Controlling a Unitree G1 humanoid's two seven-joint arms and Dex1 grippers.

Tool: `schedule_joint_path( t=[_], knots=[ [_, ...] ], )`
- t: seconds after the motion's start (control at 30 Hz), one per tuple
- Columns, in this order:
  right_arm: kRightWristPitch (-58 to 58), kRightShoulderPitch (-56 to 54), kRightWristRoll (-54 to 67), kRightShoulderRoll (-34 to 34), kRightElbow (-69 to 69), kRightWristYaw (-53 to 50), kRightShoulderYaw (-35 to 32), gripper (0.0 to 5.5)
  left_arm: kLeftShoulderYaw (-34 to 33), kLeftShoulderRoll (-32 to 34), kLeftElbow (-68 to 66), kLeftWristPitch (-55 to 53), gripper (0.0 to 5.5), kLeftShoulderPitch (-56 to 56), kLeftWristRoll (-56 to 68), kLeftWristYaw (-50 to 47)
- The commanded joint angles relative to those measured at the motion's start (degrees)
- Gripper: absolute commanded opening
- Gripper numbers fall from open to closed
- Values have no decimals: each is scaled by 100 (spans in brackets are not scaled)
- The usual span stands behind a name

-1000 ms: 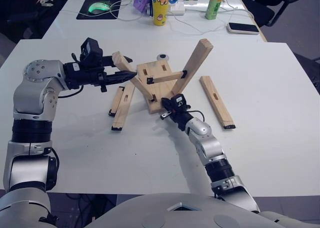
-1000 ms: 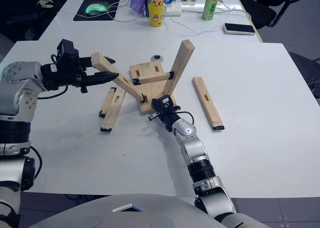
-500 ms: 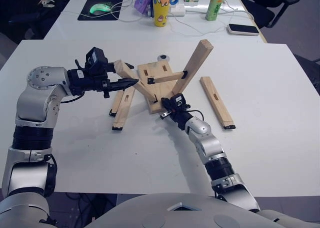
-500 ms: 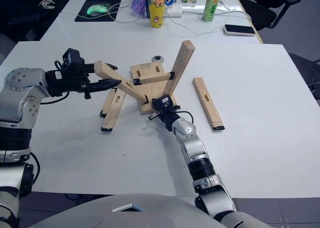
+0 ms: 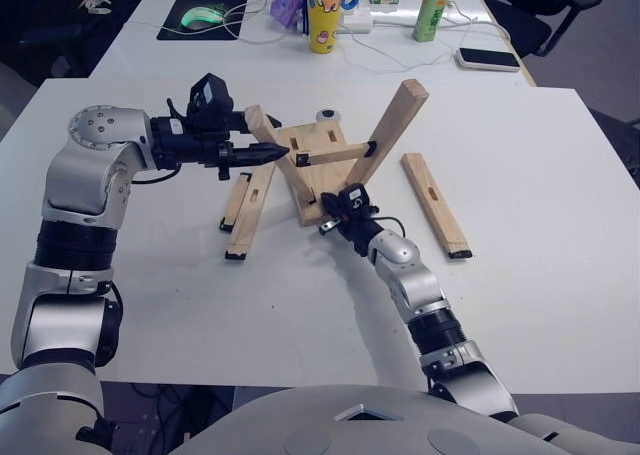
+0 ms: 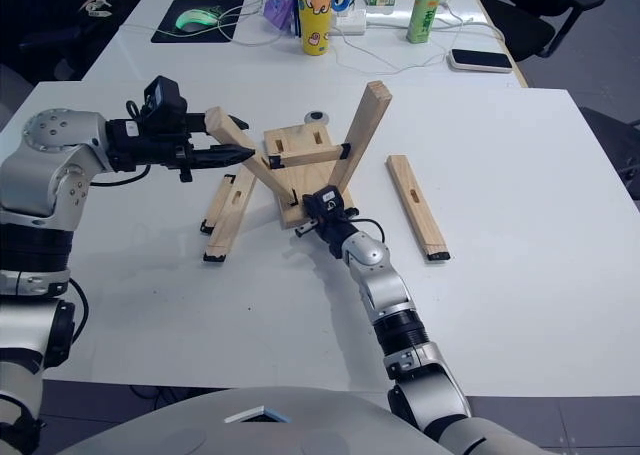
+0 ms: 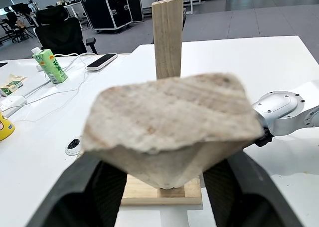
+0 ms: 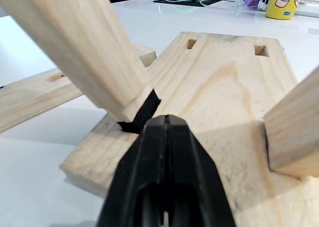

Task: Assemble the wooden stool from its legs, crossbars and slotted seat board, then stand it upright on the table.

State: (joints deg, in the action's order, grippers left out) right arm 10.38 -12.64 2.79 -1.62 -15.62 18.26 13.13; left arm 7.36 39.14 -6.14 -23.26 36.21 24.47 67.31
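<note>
Jaws on the right gripper (image 8: 166, 122) are pressed flat together with nothing between them, and the tip sits right at the near part of the seat board (image 5: 318, 173), just beside the black-capped foot of the leaning leg (image 5: 283, 168). Can't tell if the tip actually touches the wood. The seat board lies flat on the white table (image 5: 520, 275), slots facing up.

The leaning leg goes up and away from that foot toward the robot's left, and the left gripper (image 5: 268, 153) is clamped on its upper end, one finger on each side of the wood, held up off the table.

Left of the board, a loose leg and a shorter crossbar lie flat side by side, touching or nearly so, under the leaning leg. Off to the right a second loose leg (image 5: 434, 203) lies flat too, slot up, well apart from the board.

A tall leg (image 5: 392, 125) stands on the right part of the board, tilted away to the right. A short crossbar (image 5: 335, 156) runs sideways from it toward the leaning leg, dark cap on each end.

Just past the board there's a small round disc (image 5: 325, 115). Farther back on the next table: yellow cup (image 5: 322, 15), green carton (image 5: 432, 8), phone (image 5: 486, 57) and a glowing mouse (image 5: 205, 15) on a black pad
</note>
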Motion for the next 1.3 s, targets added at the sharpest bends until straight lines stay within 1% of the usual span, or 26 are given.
schedule_joint_path(
  t=[0.03, 0.2, 0.33, 0.47, 0.63, 0.73, 0.8, 0.87, 0.93, 1.03, 1.1, 1.13, 1.2, 1.3],
  knots=[
    [717, 324, -167, -117, -504, -160, -22, 0, 316, -58, -84, -192, 207, -162, -290, 33],
    [821, 394, -104, -109, -513, 32, 64, 0, 410, -255, -458, -211, 207, 5, -426, -130],
    [874, 406, -110, -133, -507, 141, 122, 0, 748, -283, -563, -219, 207, 58, -702, -116],
    [933, 421, -100, -146, -519, 203, 138, 0, 912, -350, -500, -305, 207, 57, -730, -94],
    [972, 457, -96, -162, -520, 295, 191, 0, 964, -485, -878, -314, 207, -3, -844, -242],
    [742, 482, -87, -145, -484, 253, 148, 0, 934, -539, -1096, -296, 207, -12, -837, -243],
    [189, 492, 109, -44, -196, 236, -54, 0, 916, -544, -1142, -304, 207, -8, -795, -182],
    [-300, 553, 499, 76, 511, 334, -311, 0, 902, -549, -1154, -326, 207, 35, -774, -144],
    [-262, 636, 766, 7, 1220, 650, -259, 0, 886, -568, -1197, -344, 207, 112, -767, -130],
    [336, 731, 1381, -130, 2525, 998, -203, 0, 895, -549, -1206, -376, 207, 221, -744, -28],
    [590, 612, 1758, -67, 3450, 850, -331, 0, 892, -536, -1243, -380, 207, 287, -745, 23],
    [625, 358, 1781, 42, 3808, 618, -405, 0, 878, -518, -1233, -393, 207, 293, -732, 41],
    [559, -137, 1407, 164, 4056, 176, -426, 0, 863, -495, -1211, -409, 207, 288, -720, 61],
    [187, -873, 47, 122, 3679, -699, -217, 0, 885, -521, -1216, -416, 207, 322, -724, 93]
  ],
)
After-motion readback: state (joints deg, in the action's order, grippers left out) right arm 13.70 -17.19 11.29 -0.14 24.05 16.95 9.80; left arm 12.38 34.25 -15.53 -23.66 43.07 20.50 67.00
